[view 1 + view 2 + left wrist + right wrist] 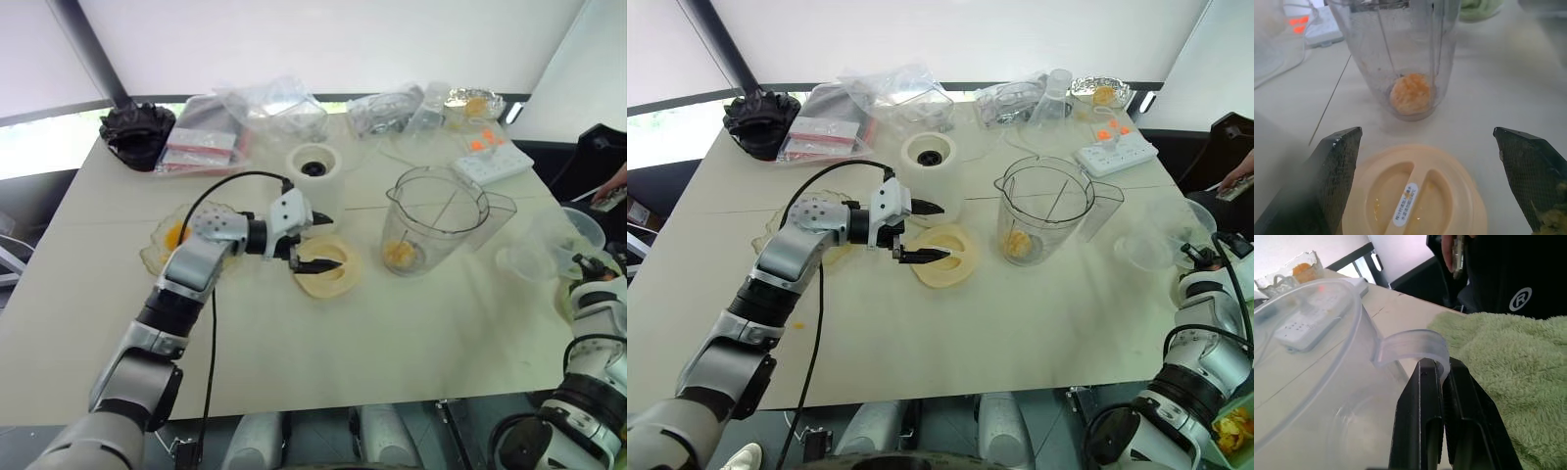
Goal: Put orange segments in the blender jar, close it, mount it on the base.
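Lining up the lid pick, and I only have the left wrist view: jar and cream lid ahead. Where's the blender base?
Observer: The white squat cylindrical base stands on the table just beyond the open left gripper, to the left of the clear plastic blender jar.
Operator: Right gripper in the way?
Observer: No. The right gripper is shut, at the table's right edge, beside a clear plastic container and a green towel.
Operator: Any fruit outside the jar?
Observer: Yes, orange fruit pieces lie in a shallow clear dish under the left forearm.
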You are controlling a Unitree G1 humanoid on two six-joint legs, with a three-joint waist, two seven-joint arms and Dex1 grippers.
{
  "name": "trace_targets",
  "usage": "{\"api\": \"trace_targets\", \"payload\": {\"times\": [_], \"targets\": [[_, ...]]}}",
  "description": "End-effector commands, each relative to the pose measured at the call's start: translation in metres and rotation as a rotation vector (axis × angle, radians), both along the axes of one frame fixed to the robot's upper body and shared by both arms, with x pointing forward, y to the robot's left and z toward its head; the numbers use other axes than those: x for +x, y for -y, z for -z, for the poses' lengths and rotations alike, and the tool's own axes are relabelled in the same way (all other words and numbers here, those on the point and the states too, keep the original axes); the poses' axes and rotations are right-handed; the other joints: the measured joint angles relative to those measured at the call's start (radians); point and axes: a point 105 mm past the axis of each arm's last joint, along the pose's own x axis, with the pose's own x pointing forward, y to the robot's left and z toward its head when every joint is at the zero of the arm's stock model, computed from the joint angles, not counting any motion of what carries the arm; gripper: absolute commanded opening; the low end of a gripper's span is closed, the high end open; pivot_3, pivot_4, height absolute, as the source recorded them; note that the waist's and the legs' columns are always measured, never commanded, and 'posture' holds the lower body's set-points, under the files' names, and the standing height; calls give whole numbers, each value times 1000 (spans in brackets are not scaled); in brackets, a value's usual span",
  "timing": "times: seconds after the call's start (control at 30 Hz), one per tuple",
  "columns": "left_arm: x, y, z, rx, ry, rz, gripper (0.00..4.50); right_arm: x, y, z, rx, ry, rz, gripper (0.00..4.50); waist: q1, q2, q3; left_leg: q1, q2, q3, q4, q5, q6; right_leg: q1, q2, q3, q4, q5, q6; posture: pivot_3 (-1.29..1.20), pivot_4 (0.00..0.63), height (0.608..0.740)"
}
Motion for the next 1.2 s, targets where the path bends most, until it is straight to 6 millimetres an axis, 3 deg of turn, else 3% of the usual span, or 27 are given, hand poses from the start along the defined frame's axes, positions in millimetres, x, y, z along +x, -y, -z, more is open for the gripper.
{"api": "trace_targets", "payload": {"times": [0.03,0.43,0.7,0.97,1.1,1.2], "targets": [[-4,-3,-13,-35,25,17,4500,0,4,-8,-26,44,18,43,-1,0,0,0,0,0,0,0,0,0,0,0,0,0,0,0,150,740],[-1,-3,-10,-14,29,3,4500,1,-7,11,-37,-13,-29,43,-1,0,0,0,0,0,0,0,0,0,0,0,0,0,0,0,150,740],[-1,-2,-9,-12,37,7,4500,-6,-14,20,-96,-93,-69,4022,-1,0,0,0,0,0,0,0,0,0,0,0,0,0,0,0,150,740],[-2,0,-8,-12,35,7,4500,-24,-19,21,-123,-112,-61,4022,1,0,0,0,0,0,0,0,0,0,0,0,0,0,0,0,150,740],[1,-2,-5,-3,29,5,4500,-40,-25,11,-137,-101,-78,4022,4,0,0,0,0,-1,0,0,0,0,0,0,0,0,0,0,150,740],[6,-5,-4,14,15,2,4500,-53,-35,6,-43,-65,-80,4022,4,0,0,0,1,-1,0,0,0,0,0,0,0,0,0,0,150,740]]}}
